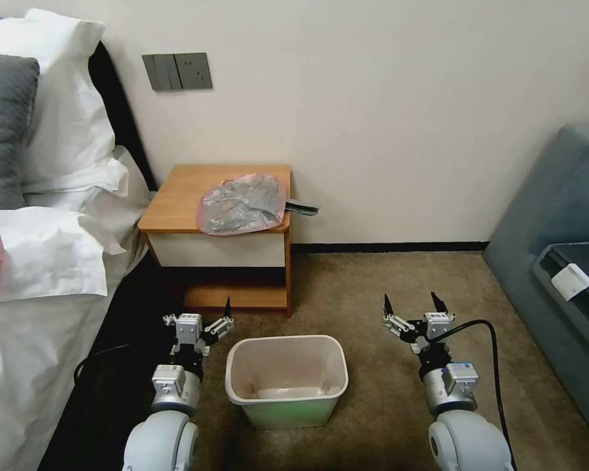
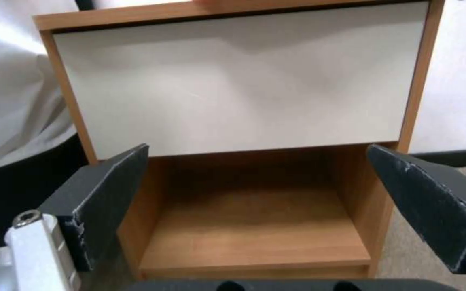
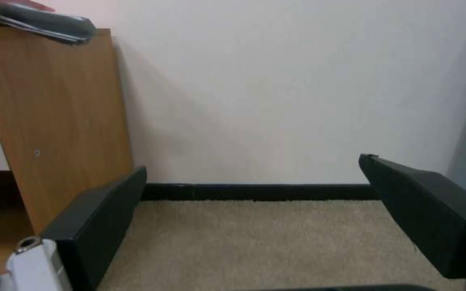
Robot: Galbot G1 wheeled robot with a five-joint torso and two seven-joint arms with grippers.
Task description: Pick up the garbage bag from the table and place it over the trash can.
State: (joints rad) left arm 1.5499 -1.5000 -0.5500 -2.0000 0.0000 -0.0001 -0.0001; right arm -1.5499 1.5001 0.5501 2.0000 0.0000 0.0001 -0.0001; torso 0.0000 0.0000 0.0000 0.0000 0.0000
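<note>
At the far left a bed [image 1: 39, 261] with white pillows crowded the frame, and just beside it stood the table [image 1: 177, 203], a small wooden nightstand whose white drawer front [image 2: 238, 81] and low open shelf [image 2: 255, 226] faced the left wrist camera. The left gripper [image 1: 199, 320] hovered low over the carpet in front of that nightstand, its fingers spread wide with nothing between them. The garbage bag [image 1: 242, 203] lay crumpled on the right half of the tabletop, its pinkish edge reaching the front rim and a grey fold [image 1: 302, 208] hanging past the right side. It looked feather-light, limp and slippery, likely to slide or bunch instead of lifting cleanly, so a pinch on a raised wrinkle or on the overhanging fold seemed the surest hold. How many layers were folded together, and where its mouth lay, could not be made out. The trash can [image 1: 286, 383] sat on the floor between the two arms, well below the tabletop, open; a pale patch at its bottom was too indistinct to name. The right gripper [image 1: 415, 314] hung low to the right of the bin, fingers likewise wide apart and empty, pointed at bare wall and carpet. A grey-blue sofa [image 1: 556, 216] was cut off at the right edge.
</note>
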